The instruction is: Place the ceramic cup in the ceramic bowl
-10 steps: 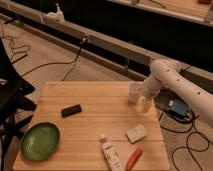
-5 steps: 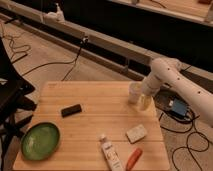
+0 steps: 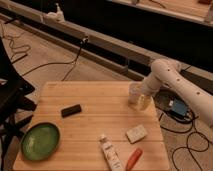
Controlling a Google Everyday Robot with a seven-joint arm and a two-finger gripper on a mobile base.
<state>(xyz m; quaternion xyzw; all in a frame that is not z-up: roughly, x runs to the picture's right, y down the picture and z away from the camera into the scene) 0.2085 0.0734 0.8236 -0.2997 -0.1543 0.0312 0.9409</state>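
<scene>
Wooden desk point(image 3: 102, 97) seen from above and from its near side, with the robot's white arm point(image 3: 172, 82) reaching in from the right.

The arm bends down over the far right corner of the desk and ends in the claw point(image 3: 142, 101), which hangs above the board, at the desk's right edge. The cup point(image 3: 133, 93), small and pale, stands upright on the desk at that same corner. It appears just left of the claw, and the two overlap in this view. It cannot be told whether the claw is open, closed, or gripping the cup.

The bowl point(image 3: 40, 141), green, round and shallow with a darker rim, rests on the near left corner of the desk, well apart from the cup, which lies diagonally across the board from it. Nothing lies in the bowl.

Other items on the desk:
- A small black block point(image 3: 71, 110) lies left of centre, between the bowl and the cup.
- A white block point(image 3: 136, 133) lies flat near the right edge, nearer than the cup.
- A white tube point(image 3: 111, 155) lies at the near edge, pointing toward the far side.
- An orange-red stick point(image 3: 133, 158) lies just right of the tube, tilted.

On the floor to the right of the desk are a blue box point(image 3: 177, 107) and dark cables point(image 3: 192, 137). A dark frame point(image 3: 11, 95) stands at the left of the desk.
</scene>
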